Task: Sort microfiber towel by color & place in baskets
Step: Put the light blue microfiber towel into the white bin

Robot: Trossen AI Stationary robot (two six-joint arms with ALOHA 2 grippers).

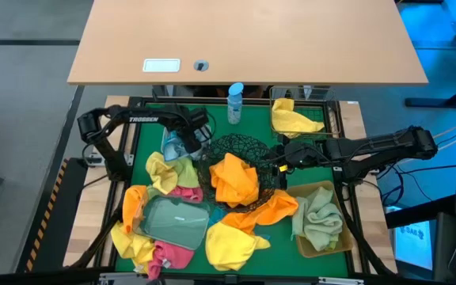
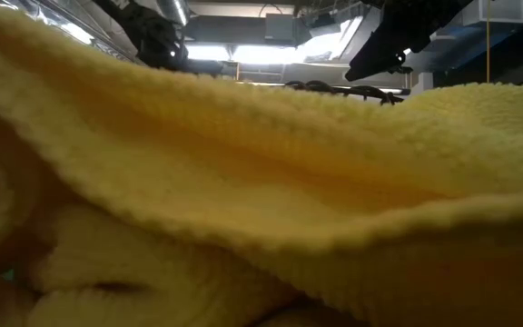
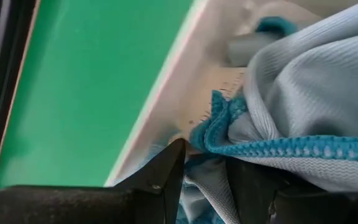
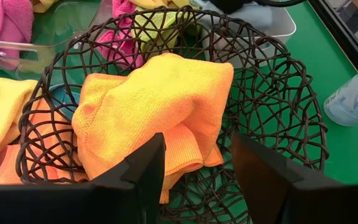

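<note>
My left gripper [image 1: 190, 145] is at the white tub [image 3: 185, 93], shut on a light blue towel with teal edging [image 3: 303, 93] that lies in it. My right gripper [image 4: 197, 171] hovers open at the right rim of the round black wire bowl [image 4: 278, 93]; an orange towel [image 4: 148, 99] lies in that bowl, below and ahead of the fingers. A yellow towel [image 1: 293, 119] sits in the square wire basket, a green one [image 1: 319, 218] in the tan bin. The clear tray [image 1: 172, 220] lies among yellow, pink and orange towels. My left gripper pinches the light blue towel between its two fingers at a bunched, teal-hemmed edge [image 3: 213, 134]. Several folds of cloth run into the gap. The rest of the towel lies slack in the white tub.
A blue-capped bottle [image 1: 235, 103] stands at the far edge of the green mat. Loose towels cover the near half: yellow [image 1: 229, 244], orange [image 1: 271, 210], pink [image 1: 172, 255]. A yellow towel [image 2: 261, 200] fills nearly the whole low view. A wooden desk [image 1: 244, 39] lies beyond.
</note>
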